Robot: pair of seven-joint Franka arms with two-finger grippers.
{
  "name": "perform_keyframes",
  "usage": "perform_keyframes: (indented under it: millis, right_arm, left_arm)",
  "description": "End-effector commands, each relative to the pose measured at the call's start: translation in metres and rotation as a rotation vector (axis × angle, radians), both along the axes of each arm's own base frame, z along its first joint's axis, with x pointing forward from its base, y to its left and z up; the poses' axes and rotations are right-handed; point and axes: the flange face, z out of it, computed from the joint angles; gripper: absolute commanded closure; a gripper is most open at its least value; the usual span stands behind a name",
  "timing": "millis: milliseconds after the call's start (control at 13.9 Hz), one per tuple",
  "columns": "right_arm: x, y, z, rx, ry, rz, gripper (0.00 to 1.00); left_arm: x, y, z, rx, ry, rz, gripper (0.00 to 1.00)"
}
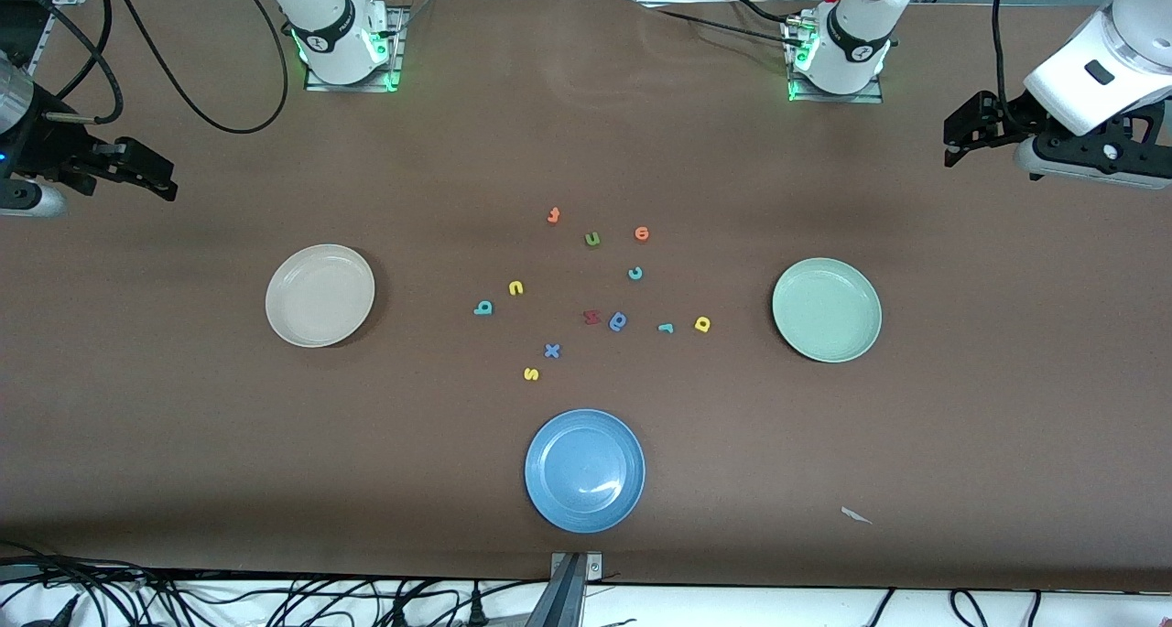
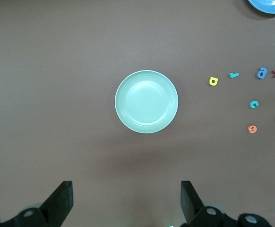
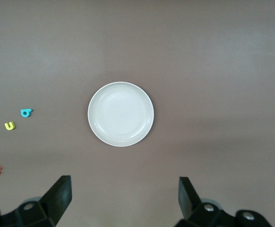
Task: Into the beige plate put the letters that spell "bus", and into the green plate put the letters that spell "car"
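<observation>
The beige plate point(image 1: 320, 295) point(image 3: 121, 114) lies toward the right arm's end, the green plate point(image 1: 826, 309) point(image 2: 146, 101) toward the left arm's end. Between them on the table are the teal b point(image 1: 482, 308) point(image 3: 26, 112), yellow u point(image 1: 515, 287) point(image 3: 9, 126), yellow s point(image 1: 531, 373), teal c point(image 1: 634, 273) point(image 2: 254, 104), yellow a point(image 1: 702, 324) point(image 2: 213, 81) and teal r point(image 1: 666, 328) point(image 2: 234, 74). My left gripper point(image 1: 957, 142) point(image 2: 126, 194) hangs open over bare table at its end, holding nothing. My right gripper point(image 1: 146, 171) point(image 3: 124, 189) hangs open over bare table at its own end, holding nothing too.
A blue plate point(image 1: 584, 470) lies nearest the front camera. Other letters sit among the task's: blue x point(image 1: 552, 351), olive u point(image 1: 592, 239), orange e point(image 1: 642, 233), orange f point(image 1: 553, 214), a maroon letter point(image 1: 591, 317), a blue round letter point(image 1: 618, 321). A paper scrap point(image 1: 856, 515) lies near the front edge.
</observation>
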Motion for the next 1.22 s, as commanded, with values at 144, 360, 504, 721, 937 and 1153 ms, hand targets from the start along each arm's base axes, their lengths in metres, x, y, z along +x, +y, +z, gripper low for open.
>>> perform_keyframes:
  millis: [144, 360, 504, 721, 937, 1153]
  right_arm:
    - [0.002, 0.001, 0.005, 0.019, 0.003, 0.009, 0.0]
    - [0.002, 0.001, 0.004, 0.019, 0.004, 0.009, 0.0]
    - [0.002, 0.001, 0.004, 0.019, 0.004, 0.009, 0.0]
    - [0.002, 0.005, 0.001, 0.018, 0.01, 0.001, 0.0]
    - [0.005, 0.022, -0.008, 0.044, 0.024, 0.016, 0.0]
    - [0.006, 0.05, -0.016, 0.043, 0.033, 0.031, 0.0]
  left_arm:
    - [-0.005, -0.015, 0.006, -0.018, 0.002, -0.035, 0.0]
    - [-0.007, -0.025, 0.007, -0.009, 0.0, -0.055, 0.0]
    - [-0.007, -0.026, 0.006, -0.013, 0.002, -0.055, 0.0]
    - [-0.002, -0.028, 0.0, -0.014, 0.008, -0.058, 0.0]
    - [0.008, -0.031, -0.023, -0.016, 0.055, -0.07, 0.0]
    - [0.022, -0.063, -0.064, -0.014, 0.128, -0.126, 0.0]
